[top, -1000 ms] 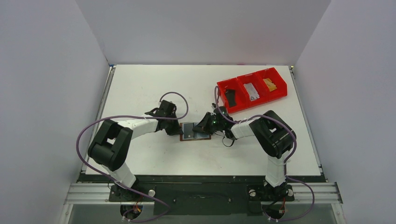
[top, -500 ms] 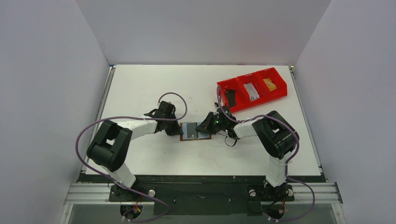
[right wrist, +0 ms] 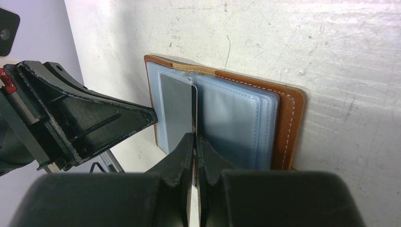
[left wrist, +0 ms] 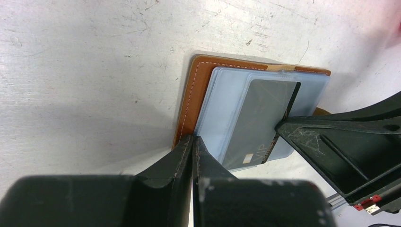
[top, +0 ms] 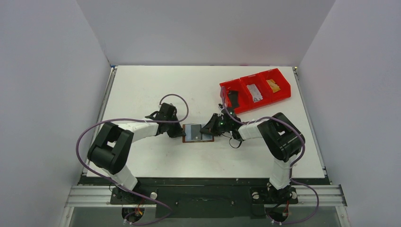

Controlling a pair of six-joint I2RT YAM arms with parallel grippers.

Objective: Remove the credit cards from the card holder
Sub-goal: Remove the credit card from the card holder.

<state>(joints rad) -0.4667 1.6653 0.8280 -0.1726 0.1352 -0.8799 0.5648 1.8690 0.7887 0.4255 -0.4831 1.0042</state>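
Observation:
The brown card holder [top: 197,133] lies open on the table, pale blue pockets up. It also shows in the left wrist view [left wrist: 191,94] and the right wrist view [right wrist: 286,123]. A dark grey card marked VIP [left wrist: 257,123] sticks partly out of a pocket. My right gripper [right wrist: 194,137], from the right in the top view [top: 209,127], is shut on that card's [right wrist: 175,106] edge. My left gripper [left wrist: 194,138] is shut with nothing between its fingers. Its tips rest on the holder's left edge [top: 179,132].
A red three-compartment bin [top: 246,106] stands at the back right. It holds a black card [top: 233,98], a silver card [top: 256,92] and a yellowish card [top: 273,85]. The right gripper's finger [left wrist: 340,137] shows in the left wrist view.
My right arm has shifted slightly to the right, still shut on the card at the holder. The left arm and the holder have hardly moved.

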